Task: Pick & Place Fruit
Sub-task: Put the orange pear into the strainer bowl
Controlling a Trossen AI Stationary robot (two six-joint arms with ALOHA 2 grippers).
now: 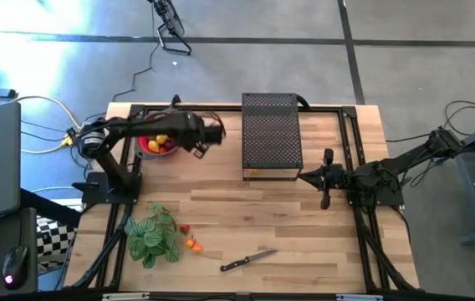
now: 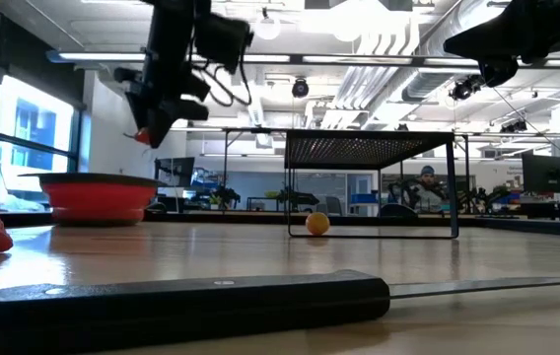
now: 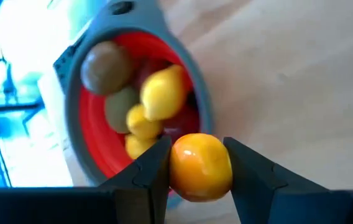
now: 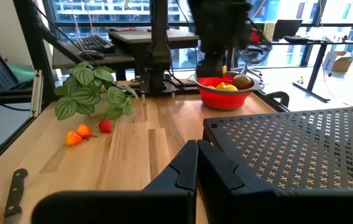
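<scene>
Because the left pincer (image 1: 211, 134) hangs near the rim of the red bowl (image 1: 148, 149) rather than over its middle in the high view, a release here risks dropping the fruit outside, onto the wooden surface (image 1: 221, 217), where it could roll. That view also shows the right pincer (image 1: 327, 178) waiting well apart, beside the black mesh rack (image 1: 271, 134), and several loose pieces (image 1: 191, 243) lying by the green plant (image 1: 150, 236), near the knife (image 1: 247, 261).

From the low view, the left arm is high above the bowl (image 2: 98, 195), so a fall from there could bounce a piece off the heaped fruit or over the low rim. A small orange fruit (image 2: 317, 223) sits under the rack, apart from both arms.

Seen from the left wrist, the left pincer (image 3: 200, 169) is pinching an orange fruit (image 3: 201, 167) squarely between its two fingers (image 3: 153, 171), with the bowl (image 3: 77, 118) below and offset to one side; lemons (image 3: 161, 93) and a kiwi (image 3: 105, 65) already crowd it, so the landing spot looks tight.

Through the right wrist view, the right pincer (image 4: 198, 163) is pressed together and holds nothing; the bowl (image 4: 226, 96) lies far across the surface.
</scene>
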